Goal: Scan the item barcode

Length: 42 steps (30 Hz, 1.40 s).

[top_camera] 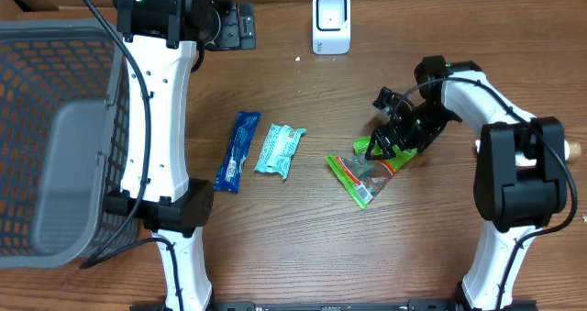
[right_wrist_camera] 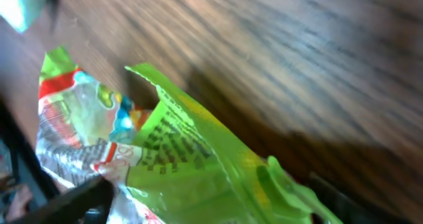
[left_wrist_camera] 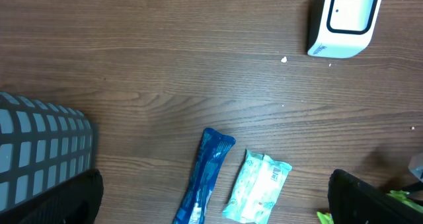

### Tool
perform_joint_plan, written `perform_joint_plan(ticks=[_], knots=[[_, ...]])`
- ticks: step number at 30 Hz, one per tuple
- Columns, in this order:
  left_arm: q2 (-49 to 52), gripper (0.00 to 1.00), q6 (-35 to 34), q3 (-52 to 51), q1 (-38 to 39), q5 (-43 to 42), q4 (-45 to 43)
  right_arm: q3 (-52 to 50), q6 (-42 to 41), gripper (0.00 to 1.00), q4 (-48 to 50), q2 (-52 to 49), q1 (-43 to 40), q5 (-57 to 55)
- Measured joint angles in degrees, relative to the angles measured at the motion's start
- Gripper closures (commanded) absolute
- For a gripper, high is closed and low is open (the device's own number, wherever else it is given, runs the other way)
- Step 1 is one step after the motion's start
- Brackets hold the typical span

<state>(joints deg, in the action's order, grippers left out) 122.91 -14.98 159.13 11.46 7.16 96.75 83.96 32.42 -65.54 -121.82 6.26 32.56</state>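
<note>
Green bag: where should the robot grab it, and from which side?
Probably the green bag's crinkled green edge, coming down from above with the right gripper: the bag lies flat on the table, and that edge sticks up a little.

From overhead we look straight down on the whole table [top_camera: 303, 247], its far edge at the top of our view. Our left wrist view hangs high over the far left part, facing down. With the overhead it shares the scanner [left_wrist_camera: 344, 19], a corner of the basket [left_wrist_camera: 39, 145], the blue packet [left_wrist_camera: 206, 178] and the pale teal packet [left_wrist_camera: 259, 187]. Our right wrist view sits very near the green packet [right_wrist_camera: 192, 158], tilted and blurred, sharing only it and a corner of the pale teal packet with the overhead.
</note>
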Motion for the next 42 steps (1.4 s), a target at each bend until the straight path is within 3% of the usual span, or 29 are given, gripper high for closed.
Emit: perform_joint_plan(ticks=[4, 6, 8, 13, 24, 29, 35, 42], knots=[[0.0, 0.01, 0.0, 0.0, 0.0, 0.0, 0.0, -3.6, -1.0, 0.62, 1.2, 0.1, -0.1, 2.6], [0.0, 0.0, 0.0, 0.0, 0.0, 0.0, 0.0, -5.4, -1.6, 0.85, 1.5, 0.0, -0.1, 3.5], [0.0, 0.0, 0.0, 0.0, 0.0, 0.0, 0.0, -6.6, -3.7, 0.96, 2.0, 0.0, -0.1, 4.0], [0.0, 0.0, 0.0, 0.0, 0.0, 0.0, 0.0, -7.0, -12.3, 0.96, 4.6, 0.0, -0.1, 4.9], [0.0, 0.0, 0.0, 0.0, 0.0, 0.0, 0.0, -6.6, -39.8, 0.96, 8.3, 0.0, -3.7, 4.0], [0.0, 0.0, 0.0, 0.0, 0.0, 0.0, 0.0, -4.9, -43.3, 0.8, 5.8, 0.0, -8.3, 1.2], [0.0, 0.0, 0.0, 0.0, 0.0, 0.0, 0.0, -1.7, -45.0, 0.48, 3.0, -0.1, -9.2, -2.1], [0.0, 0.0, 0.0, 0.0, 0.0, 0.0, 0.0, 0.3, -43.7, 0.42, 2.2, -0.5, -8.4, -1.7]])
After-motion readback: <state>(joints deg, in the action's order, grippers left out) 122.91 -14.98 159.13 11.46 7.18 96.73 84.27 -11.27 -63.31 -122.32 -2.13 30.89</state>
